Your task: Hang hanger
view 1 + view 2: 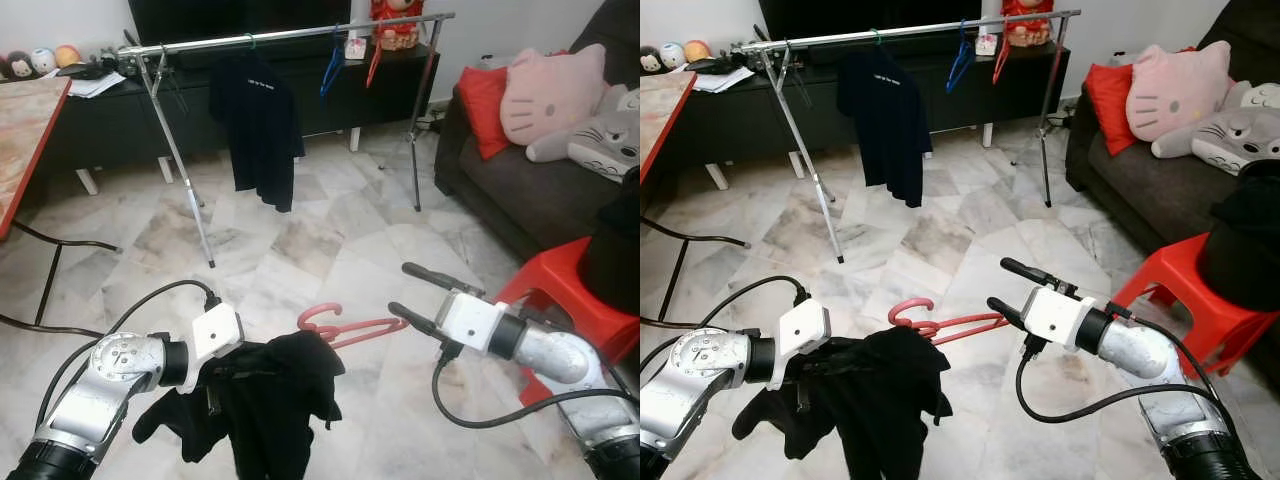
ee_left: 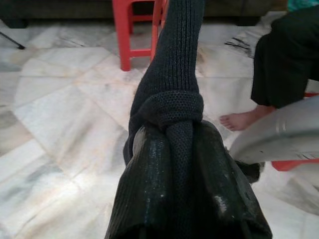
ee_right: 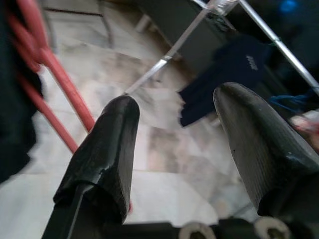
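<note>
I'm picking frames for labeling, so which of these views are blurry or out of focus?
Left and right eye views: sharp, evenly lit. Right wrist view: red hanger and drying rack smeared. Left wrist view: knit garment crisp, marble floor slightly soft.

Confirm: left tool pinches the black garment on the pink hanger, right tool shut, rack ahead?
Not quite. The right tool is open, fingers apart in the right wrist view. The left tool does pinch the black garment on the pink hanger, rack ahead.

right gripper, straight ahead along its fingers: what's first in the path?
Probably the pink hanger. The right gripper is open and points toward the robot's left, with the hanger's end beside its lower finger. Depth is unclear; it may slip past, leaving the rack and the hanging navy shirt next.
</note>
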